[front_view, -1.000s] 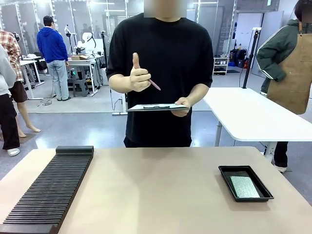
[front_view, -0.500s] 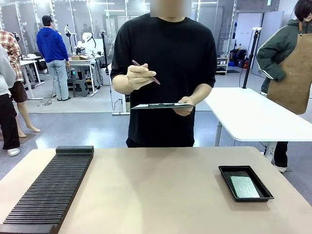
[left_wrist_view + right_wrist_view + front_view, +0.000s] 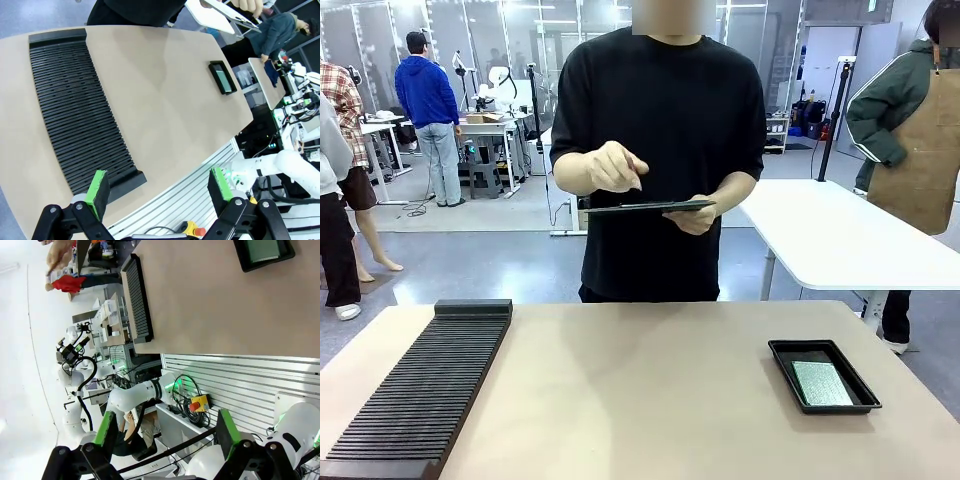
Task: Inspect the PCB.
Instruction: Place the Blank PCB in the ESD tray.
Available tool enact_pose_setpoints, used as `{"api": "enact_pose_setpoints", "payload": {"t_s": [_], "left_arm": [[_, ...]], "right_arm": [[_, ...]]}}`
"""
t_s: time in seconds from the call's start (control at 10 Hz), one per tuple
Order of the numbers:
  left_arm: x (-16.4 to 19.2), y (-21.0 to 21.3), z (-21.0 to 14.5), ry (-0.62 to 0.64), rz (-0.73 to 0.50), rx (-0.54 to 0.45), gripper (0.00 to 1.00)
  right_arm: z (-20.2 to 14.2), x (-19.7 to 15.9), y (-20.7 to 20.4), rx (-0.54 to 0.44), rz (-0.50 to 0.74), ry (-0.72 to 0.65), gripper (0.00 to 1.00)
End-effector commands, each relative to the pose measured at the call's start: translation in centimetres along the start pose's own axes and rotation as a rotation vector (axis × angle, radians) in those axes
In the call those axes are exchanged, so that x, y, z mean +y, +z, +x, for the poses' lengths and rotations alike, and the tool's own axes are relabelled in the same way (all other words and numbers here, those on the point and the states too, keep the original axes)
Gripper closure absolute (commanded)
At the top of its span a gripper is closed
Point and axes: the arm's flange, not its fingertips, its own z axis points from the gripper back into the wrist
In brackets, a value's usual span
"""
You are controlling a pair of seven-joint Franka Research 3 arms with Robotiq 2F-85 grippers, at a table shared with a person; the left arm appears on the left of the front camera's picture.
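Ribbed black slotted rack (image 3: 425, 385) lies on the left side of the beige counter (image 3: 640, 400). At the far edge, a person holds a flat dark clipboard (image 3: 648, 207), one hand (image 3: 612, 166) above it. The thin green rectangular PCB (image 3: 822, 383) lies flat inside the shallow black rectangular tray (image 3: 823, 376) at right. The left gripper (image 3: 160, 190) and right gripper (image 3: 165, 437) stand wide apart, holding nothing.

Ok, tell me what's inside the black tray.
The PCB lies flat inside the tray, pale green face up. The tray floor beneath the board is covered.
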Motion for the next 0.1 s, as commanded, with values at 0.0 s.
{"api": "enact_pose_setpoints", "payload": {"t_s": [0.0], "left_arm": [[-0.13, 0.0, 0.05, -0.007, 0.009, 0.006, 0.0]], "right_arm": [[-0.12, 0.18, 0.17, 0.009, -0.009, -0.012, 0.0]]}}
